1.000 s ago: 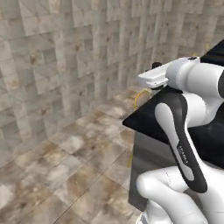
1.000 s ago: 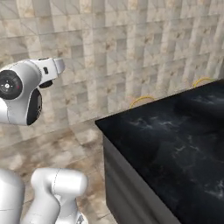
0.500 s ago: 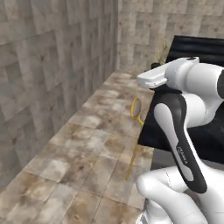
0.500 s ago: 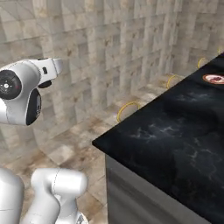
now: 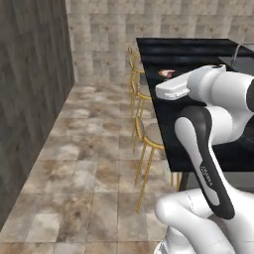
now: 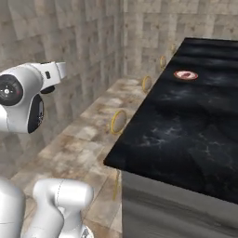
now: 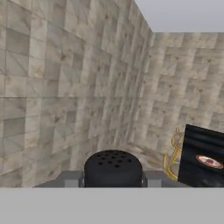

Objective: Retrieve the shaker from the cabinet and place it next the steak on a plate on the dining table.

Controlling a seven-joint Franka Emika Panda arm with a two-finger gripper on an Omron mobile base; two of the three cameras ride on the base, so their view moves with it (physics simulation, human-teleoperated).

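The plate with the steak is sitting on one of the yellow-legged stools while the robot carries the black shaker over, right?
Not quite. The plate with the steak sits on the black marble dining table, not on a stool; the right base view shows it plainly. The rest holds: the hand view shows the black shaker held between the fingers.

Only the perforated cap of the shaker (image 7: 113, 168) showed, body cut off below. The plate (image 6: 186, 75) sat far off (the steak (image 6: 185, 74) just a reddish blur). Dining table (image 6: 186, 135) ran off right edge.
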